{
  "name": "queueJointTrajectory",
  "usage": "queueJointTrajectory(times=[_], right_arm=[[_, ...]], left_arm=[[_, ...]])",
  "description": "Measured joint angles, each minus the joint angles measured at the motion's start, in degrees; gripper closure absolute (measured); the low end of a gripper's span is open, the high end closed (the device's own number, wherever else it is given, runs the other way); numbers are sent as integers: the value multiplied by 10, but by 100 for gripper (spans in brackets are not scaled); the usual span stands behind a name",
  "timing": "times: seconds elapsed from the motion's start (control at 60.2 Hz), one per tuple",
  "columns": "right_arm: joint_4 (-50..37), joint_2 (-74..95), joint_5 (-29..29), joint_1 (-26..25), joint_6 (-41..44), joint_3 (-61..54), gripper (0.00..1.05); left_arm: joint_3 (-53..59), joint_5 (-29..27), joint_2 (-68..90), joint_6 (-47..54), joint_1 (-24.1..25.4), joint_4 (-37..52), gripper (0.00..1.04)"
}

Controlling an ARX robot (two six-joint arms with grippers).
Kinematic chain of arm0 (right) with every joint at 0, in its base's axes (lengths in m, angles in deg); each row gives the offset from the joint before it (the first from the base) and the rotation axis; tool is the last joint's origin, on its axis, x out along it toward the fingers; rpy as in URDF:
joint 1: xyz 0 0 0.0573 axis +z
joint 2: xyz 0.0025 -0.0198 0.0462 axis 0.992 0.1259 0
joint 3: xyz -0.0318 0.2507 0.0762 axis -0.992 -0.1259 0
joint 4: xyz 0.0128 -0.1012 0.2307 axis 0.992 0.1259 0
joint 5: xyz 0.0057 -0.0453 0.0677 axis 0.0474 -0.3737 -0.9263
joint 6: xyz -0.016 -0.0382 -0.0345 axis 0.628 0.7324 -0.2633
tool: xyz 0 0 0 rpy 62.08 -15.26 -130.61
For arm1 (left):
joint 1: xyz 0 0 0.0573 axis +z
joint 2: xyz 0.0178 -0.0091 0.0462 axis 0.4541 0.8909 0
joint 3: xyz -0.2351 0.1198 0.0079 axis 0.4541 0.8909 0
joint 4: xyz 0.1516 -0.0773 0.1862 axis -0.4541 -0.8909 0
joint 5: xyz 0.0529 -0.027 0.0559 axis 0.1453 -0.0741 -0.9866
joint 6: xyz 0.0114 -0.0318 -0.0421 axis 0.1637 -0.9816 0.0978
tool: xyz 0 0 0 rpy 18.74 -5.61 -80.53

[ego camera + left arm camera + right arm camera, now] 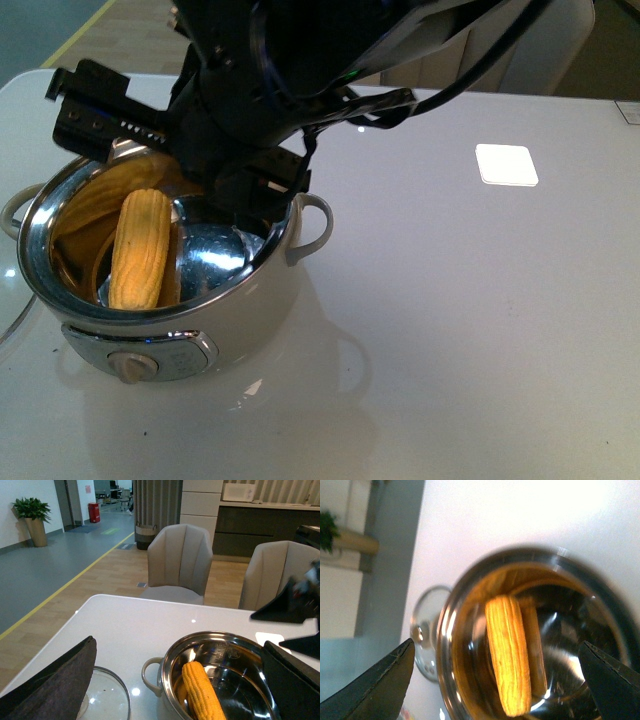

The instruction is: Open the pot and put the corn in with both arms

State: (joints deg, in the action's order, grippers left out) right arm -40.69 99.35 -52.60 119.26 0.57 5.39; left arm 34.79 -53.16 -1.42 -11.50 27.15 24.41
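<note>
Pot (170, 300): uncovered; glass lid (107, 695) lay beside it on table (450, 300). Corn (140, 250): inside pot. Right gripper (495, 680): spread wide above, empty. Left gripper (175, 680): apparently open, empty. Task seemingly complete; only withdrawal remained.

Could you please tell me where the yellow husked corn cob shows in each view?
Front view: the yellow husked corn cob lies inside the cream-white steel-lined pot, left part.
Left wrist view: low centre, in the pot.
Right wrist view: centre, in the pot.
Shared landmark: the pot's steel rim.
</note>
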Motion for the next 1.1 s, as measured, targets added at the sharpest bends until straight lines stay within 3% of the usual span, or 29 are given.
queueJointTrajectory(times=[0.216,0.531,0.731,0.814,0.913,1.096], right_arm=[[-21,-150,38,-70,24,-117,9],[55,-402,81,-181,171,-301,9],[81,-497,91,-200,213,-338,9],[-109,-500,198,-196,309,-413,23],[-256,-527,210,-217,393,-500,40],[-289,-599,178,-255,436,-577,72]], left_arm=[[0,0,0,0,0,0,7],[0,0,0,0,0,0,7],[0,0,0,0,0,0,7],[0,0,0,0,0,0,7],[0,0,0,0,0,0,7],[0,0,0,0,0,0,7]])
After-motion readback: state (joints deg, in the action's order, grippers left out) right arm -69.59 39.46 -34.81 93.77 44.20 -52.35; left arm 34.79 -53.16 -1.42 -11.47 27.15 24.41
